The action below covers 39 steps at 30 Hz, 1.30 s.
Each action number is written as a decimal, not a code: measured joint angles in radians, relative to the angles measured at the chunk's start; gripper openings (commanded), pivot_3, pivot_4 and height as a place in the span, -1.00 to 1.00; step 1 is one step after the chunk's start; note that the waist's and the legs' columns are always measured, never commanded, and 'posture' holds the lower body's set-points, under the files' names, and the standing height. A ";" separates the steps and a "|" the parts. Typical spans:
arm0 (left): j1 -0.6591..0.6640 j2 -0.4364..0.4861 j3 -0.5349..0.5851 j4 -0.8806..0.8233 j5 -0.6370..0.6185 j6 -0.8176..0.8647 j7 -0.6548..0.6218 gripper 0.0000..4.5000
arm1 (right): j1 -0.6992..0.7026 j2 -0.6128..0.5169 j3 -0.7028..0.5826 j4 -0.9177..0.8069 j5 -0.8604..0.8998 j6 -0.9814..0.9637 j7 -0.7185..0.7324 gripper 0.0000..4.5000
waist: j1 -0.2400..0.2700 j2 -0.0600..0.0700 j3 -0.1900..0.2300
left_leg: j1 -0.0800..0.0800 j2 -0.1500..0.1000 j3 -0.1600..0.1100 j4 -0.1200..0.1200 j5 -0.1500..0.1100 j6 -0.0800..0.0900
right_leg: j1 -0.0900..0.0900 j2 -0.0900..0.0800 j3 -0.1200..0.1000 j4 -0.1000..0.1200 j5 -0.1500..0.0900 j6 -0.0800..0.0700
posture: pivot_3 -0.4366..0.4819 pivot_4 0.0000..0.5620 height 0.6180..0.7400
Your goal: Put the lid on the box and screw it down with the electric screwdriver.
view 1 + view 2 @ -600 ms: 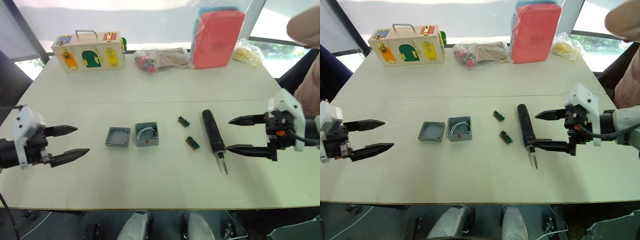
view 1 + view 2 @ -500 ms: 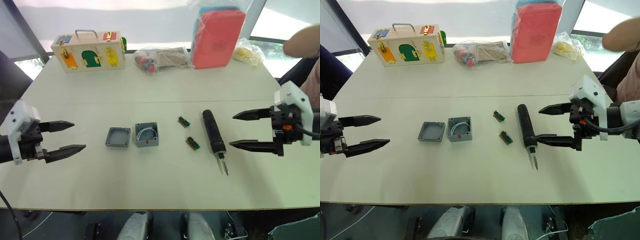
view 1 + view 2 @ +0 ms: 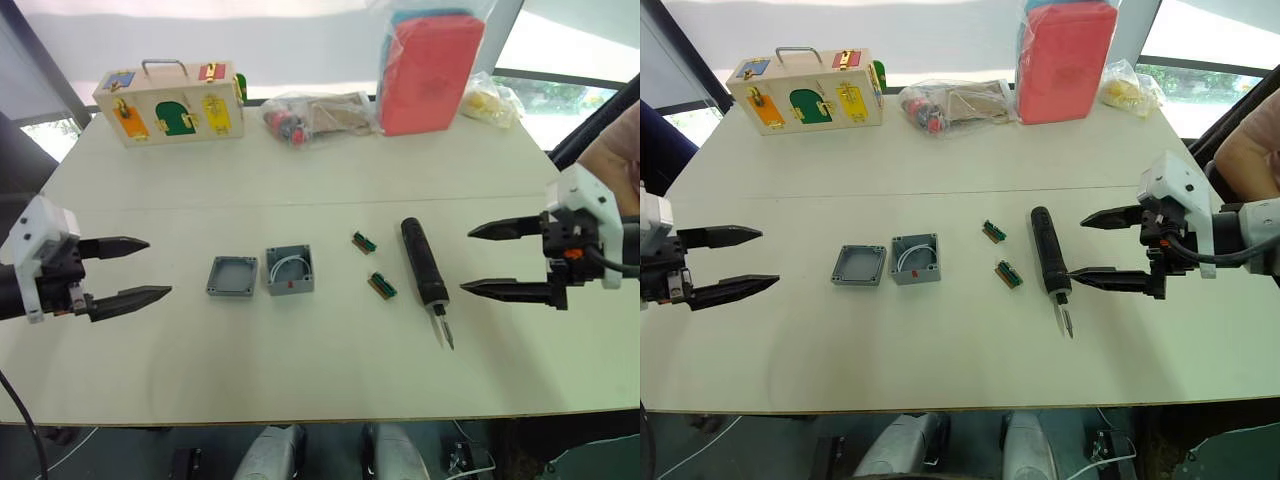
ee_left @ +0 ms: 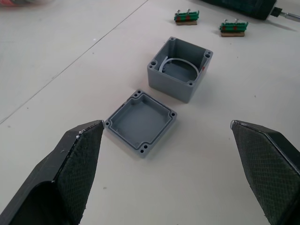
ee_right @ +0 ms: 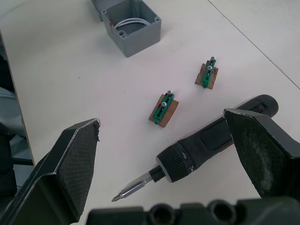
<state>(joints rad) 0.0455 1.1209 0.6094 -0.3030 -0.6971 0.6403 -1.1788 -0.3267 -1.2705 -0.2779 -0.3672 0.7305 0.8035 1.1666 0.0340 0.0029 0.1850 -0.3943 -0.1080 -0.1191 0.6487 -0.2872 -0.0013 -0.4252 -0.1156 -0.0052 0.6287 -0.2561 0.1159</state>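
Observation:
The grey lid (image 3: 232, 277) lies rim-up on the table, just left of the deeper grey box (image 3: 290, 270), which has white wire inside. The black electric screwdriver (image 3: 424, 265) lies to their right, its metal bit pointing toward the table's front edge. My left gripper (image 3: 158, 267) hovers open, well left of the lid, and holds nothing. My right gripper (image 3: 466, 262) is open and empty just right of the screwdriver, not touching it. The left wrist view looks over the lid (image 4: 140, 123) and box (image 4: 179, 69). The right wrist view has the screwdriver (image 5: 211, 140) between my open fingers.
Two small green terminal pieces (image 3: 364, 241) (image 3: 383, 286) lie between box and screwdriver. Along the far edge stand a wooden box with coloured doors (image 3: 170, 100), a clear bag of parts (image 3: 315, 115), a red pack in plastic (image 3: 430, 60) and a yellow bag (image 3: 490, 100). A person's arm (image 3: 615, 150) is at the right.
My left gripper has barely moved and my right gripper has pulled a little to the right, off the screwdriver. The person's hand at the upper right has withdrawn.

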 measured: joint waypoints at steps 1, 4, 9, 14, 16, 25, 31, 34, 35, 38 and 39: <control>0.000 0.000 0.000 0.000 0.002 0.000 -0.002 0.98 | 0.000 0.002 0.000 -0.002 0.000 0.000 -0.003 1.00 | 0.000 0.000 0.000 | 0.000 0.000 0.000 0.000 0.000 0.000 | 0.000 0.000 0.000 0.000 0.000 0.000 | -0.05 -0.47 1.00; 0.000 0.000 0.000 0.000 0.010 0.000 -0.003 0.98 | -0.003 0.006 0.001 -0.002 0.000 0.001 -0.013 1.00 | 0.000 0.000 0.000 | 0.000 0.000 0.001 0.000 0.000 0.000 | 0.000 0.000 0.000 0.000 0.000 0.000 | -0.05 -0.47 1.00; 0.000 -0.006 0.000 -0.001 0.016 -0.001 -0.001 0.98 | -0.029 0.010 0.027 0.000 -0.004 -0.002 -0.022 1.00 | -0.001 0.000 0.000 | 0.000 0.000 0.001 0.000 0.001 -0.002 | 0.000 0.000 0.001 0.001 0.000 0.000 | -0.05 -0.47 1.00; -0.012 -0.017 -0.009 -0.001 0.024 -0.004 0.006 0.98 | -0.059 0.034 0.058 -0.001 -0.009 0.004 -0.047 1.00 | -0.004 0.000 0.000 | 0.001 0.000 0.001 0.001 0.002 -0.003 | 0.000 0.000 0.001 0.001 0.000 0.000 | -0.05 -0.47 1.00; -0.033 -0.028 -0.027 -0.002 0.030 -0.022 0.018 0.98 | -0.073 0.043 0.077 -0.002 -0.014 0.003 -0.057 1.00 | -0.007 0.000 0.000 | 0.001 0.000 0.001 0.001 0.002 -0.003 | 0.000 0.000 0.001 0.001 0.001 0.000 | -0.05 -0.47 1.00; -0.249 -0.144 -0.393 0.050 0.212 -0.284 -0.007 0.98 | -0.164 0.131 0.154 -0.061 0.032 0.079 -0.119 1.00 | -0.014 -0.001 -0.001 | 0.001 0.000 0.001 0.002 0.004 -0.007 | 0.001 0.001 0.001 0.002 0.002 -0.001 | -0.05 -0.47 1.00; -0.574 -0.271 -0.699 0.313 0.402 -0.463 -0.112 0.98 | -0.139 0.173 0.163 -0.147 0.057 0.109 -0.171 1.00 | -0.023 -0.002 -0.001 | 0.001 0.000 0.003 0.006 0.004 -0.006 | 0.001 0.003 0.002 0.002 0.005 0.001 | -0.05 -0.47 1.00; -0.675 -0.348 -0.808 0.447 0.494 -0.536 -0.142 0.98 | -0.093 0.192 0.144 -0.185 0.061 0.114 -0.210 1.00 | -0.026 -0.002 -0.001 | 0.001 0.000 0.003 0.007 0.004 -0.006 | 0.001 0.003 0.002 0.003 0.006 0.001 | -0.05 -0.47 1.00; -0.690 -0.363 -0.835 0.474 0.515 -0.552 -0.153 0.98 | -0.076 0.193 0.137 -0.196 0.062 0.118 -0.221 1.00 | -0.025 -0.002 -0.001 | 0.001 0.000 0.003 0.008 0.004 -0.006 | 0.001 0.004 0.003 0.003 0.006 0.001 | -0.05 -0.47 1.00; -0.718 -0.400 -0.888 0.533 0.551 -0.584 -0.187 0.98 | -0.043 0.198 0.110 -0.223 0.074 0.133 -0.255 1.00 | -0.025 -0.002 -0.001 | -0.001 0.000 0.003 0.011 0.004 -0.005 | 0.001 0.004 0.003 0.004 0.006 0.001 | -0.05 -0.47 1.00; -0.725 -0.408 -0.899 0.546 0.559 -0.587 -0.196 0.98 | -0.037 0.198 0.102 -0.231 0.078 0.137 -0.265 1.00 | -0.024 -0.002 -0.001 | -0.001 0.000 0.003 0.013 0.004 -0.005 | 0.001 0.004 0.003 0.004 0.006 0.001 | -0.05 -0.47 1.00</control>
<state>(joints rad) -0.6793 0.7127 -0.2901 0.2427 -0.1380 0.0530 -1.3747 -0.3638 -1.0720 -0.1761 -0.5981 0.8088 0.9408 0.9020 0.0095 0.0006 0.1840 -0.3956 -0.1075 -0.1161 0.6616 -0.2835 -0.0061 -0.4247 -0.1114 -0.0026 0.6332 -0.2505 0.1171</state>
